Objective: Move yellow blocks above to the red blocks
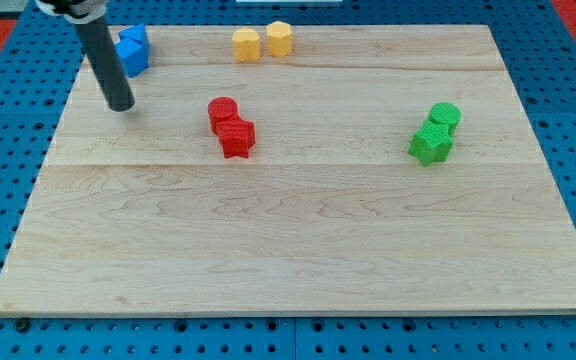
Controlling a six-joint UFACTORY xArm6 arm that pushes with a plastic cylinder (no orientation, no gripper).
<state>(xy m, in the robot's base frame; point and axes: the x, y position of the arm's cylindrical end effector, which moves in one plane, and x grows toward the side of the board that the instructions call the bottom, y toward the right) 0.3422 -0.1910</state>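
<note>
Two yellow blocks sit side by side at the view's top centre: a rounded one (246,44) and a hexagonal one (279,38). Two red blocks touch each other left of the board's middle: a red cylinder (222,112) and, just below it, a red star-like block (236,137). The yellow blocks lie above and slightly right of the red ones, well apart from them. My tip (120,105) rests on the board at the upper left, left of the red blocks and far from the yellow ones.
Two blue blocks (131,50) sit at the top left, just right of the rod. A green cylinder (445,117) and a green star-like block (430,143) sit together at the right. The wooden board (298,250) lies on a blue perforated table.
</note>
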